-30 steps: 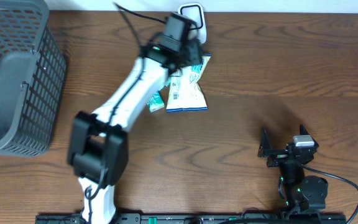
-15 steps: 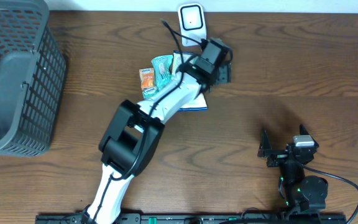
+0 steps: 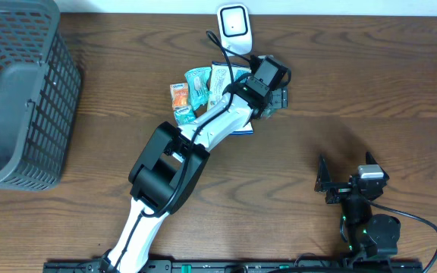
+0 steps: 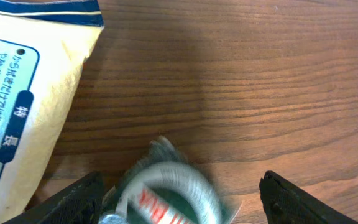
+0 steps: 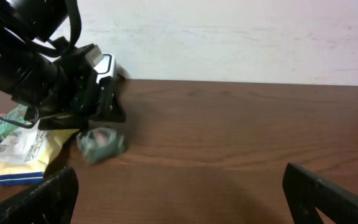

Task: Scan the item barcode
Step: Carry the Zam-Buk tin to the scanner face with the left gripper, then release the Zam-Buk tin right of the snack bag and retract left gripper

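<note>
Find the green packet point(image 5: 101, 143), blurred, falling to the table point(image 3: 370, 83) between the wide-spread jaws of the left gripper point(image 3: 279, 98), at 5 o'clock of the scanner point(image 3: 234, 21) and 3 o'clock of the snack bag point(image 4: 17, 93). Note the right gripper point(image 3: 346, 176) at the table's 4 o'clock, jaws wide, holding nothing.

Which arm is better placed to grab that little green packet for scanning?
Left. Its open claw hangs right over the green packet, close to the white scanner. The right claw sits far off across the table, open, with nothing near it.
</note>
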{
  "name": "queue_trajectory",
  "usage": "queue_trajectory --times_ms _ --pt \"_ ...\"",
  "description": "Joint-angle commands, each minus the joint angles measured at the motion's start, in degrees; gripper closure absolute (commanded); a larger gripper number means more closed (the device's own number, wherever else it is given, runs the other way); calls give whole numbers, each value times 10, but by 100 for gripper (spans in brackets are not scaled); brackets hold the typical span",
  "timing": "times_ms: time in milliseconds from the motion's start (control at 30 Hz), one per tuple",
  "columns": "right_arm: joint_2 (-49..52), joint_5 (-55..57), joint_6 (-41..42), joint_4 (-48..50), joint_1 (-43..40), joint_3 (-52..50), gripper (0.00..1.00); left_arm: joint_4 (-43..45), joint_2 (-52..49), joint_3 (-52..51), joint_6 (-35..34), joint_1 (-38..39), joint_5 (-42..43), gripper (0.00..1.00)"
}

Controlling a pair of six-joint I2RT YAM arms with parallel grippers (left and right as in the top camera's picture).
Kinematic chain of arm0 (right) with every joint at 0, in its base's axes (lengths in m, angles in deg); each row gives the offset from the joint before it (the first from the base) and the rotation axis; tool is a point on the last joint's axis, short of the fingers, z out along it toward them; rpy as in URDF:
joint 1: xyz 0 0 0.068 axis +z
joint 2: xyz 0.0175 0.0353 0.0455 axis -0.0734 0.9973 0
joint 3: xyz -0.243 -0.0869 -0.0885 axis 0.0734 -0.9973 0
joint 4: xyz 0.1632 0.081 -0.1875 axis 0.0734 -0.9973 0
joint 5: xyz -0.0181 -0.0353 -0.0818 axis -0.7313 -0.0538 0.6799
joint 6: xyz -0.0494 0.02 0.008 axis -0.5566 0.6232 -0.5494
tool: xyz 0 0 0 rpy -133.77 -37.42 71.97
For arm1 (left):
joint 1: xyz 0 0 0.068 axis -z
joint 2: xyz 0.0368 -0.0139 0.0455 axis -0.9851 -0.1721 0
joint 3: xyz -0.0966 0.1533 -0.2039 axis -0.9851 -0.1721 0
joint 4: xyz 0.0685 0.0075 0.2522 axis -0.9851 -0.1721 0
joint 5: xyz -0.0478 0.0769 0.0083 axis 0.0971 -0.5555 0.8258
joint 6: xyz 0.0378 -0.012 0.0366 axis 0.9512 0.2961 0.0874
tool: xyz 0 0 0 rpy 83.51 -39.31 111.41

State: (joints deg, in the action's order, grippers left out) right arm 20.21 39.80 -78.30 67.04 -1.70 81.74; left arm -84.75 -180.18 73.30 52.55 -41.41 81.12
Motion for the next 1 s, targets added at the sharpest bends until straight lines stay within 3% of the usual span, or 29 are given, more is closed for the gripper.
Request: queue_trajectory --times_ms 0,200,467,733,867,967 --pt "-3 1 -4 -2 6 -1 1 3 -3 -1 -3 -2 -9 20" --pt "-3 1 -4 -2 6 -1 1 3 47 0 3 -20 -9 21" --pt "-3 1 -4 -2 6 -1 1 -55 205 0 52 -73 -7 23" --pt "-3 1 -4 -2 6 -1 1 -255 346 0 231 -171 -8 22" --pt "-3 1 -4 -3 6 -1 1 -334 376 0 214 -245 -8 16" --pt "-3 1 -4 -2 6 -1 1 -373 379 0 140 -307 -7 13"
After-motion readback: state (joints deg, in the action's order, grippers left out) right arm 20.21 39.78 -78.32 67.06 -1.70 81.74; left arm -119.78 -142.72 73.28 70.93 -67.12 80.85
